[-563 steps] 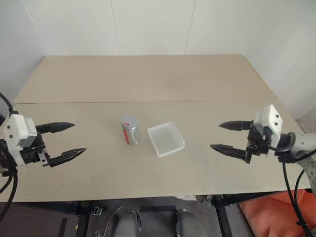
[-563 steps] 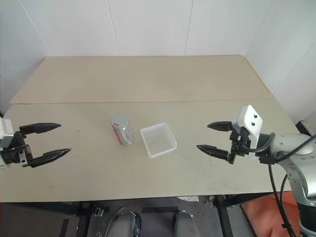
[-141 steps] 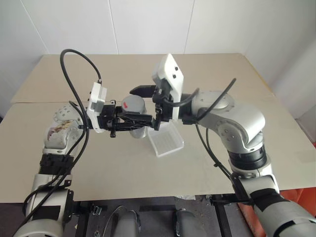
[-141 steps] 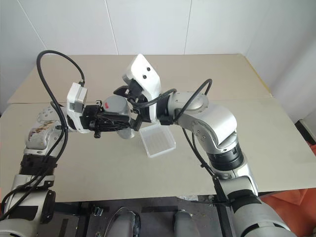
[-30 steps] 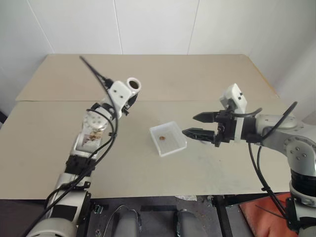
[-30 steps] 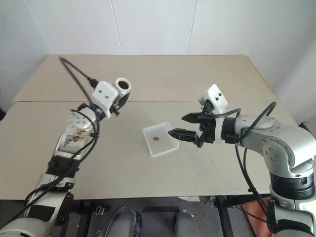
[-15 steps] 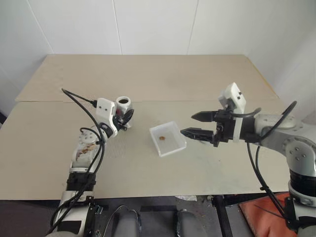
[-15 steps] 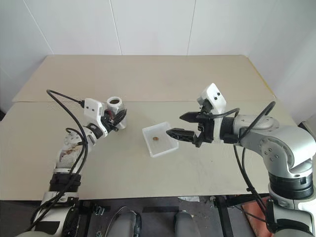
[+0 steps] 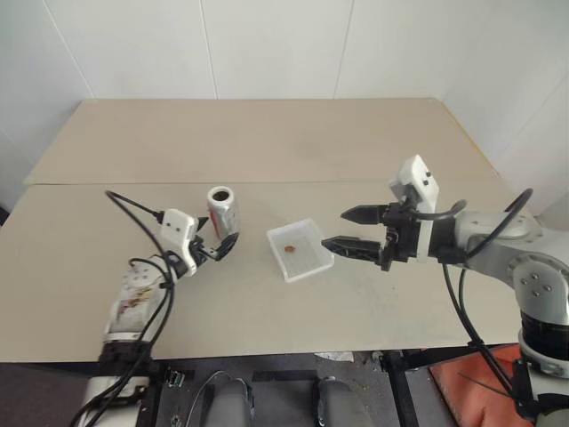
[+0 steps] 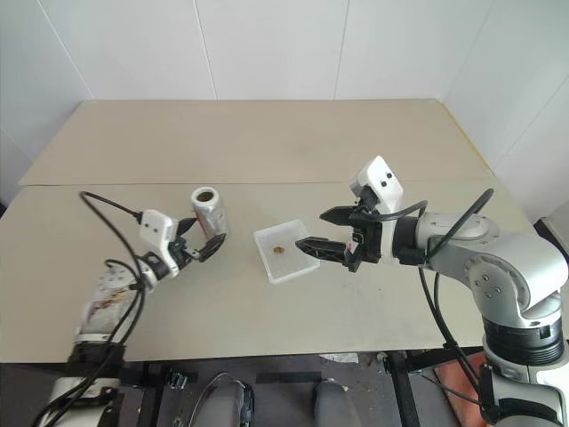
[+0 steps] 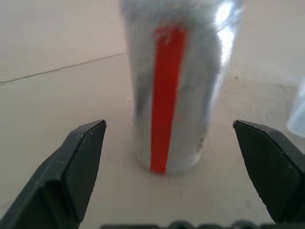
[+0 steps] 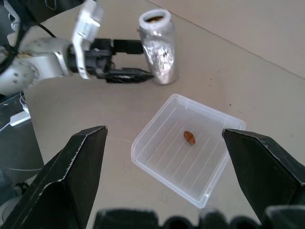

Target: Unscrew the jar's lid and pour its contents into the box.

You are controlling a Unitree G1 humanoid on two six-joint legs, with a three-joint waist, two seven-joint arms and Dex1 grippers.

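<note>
Left claw wide, fingers apart on either side of the jar, not touching it. Jar upright on the desk, lidless, dark mouth up, just ahead of that claw. Right claw wide too, holding nothing, poised just beside the box. Tiny brown bit lying inside the box, below and ahead of the right claw
</note>
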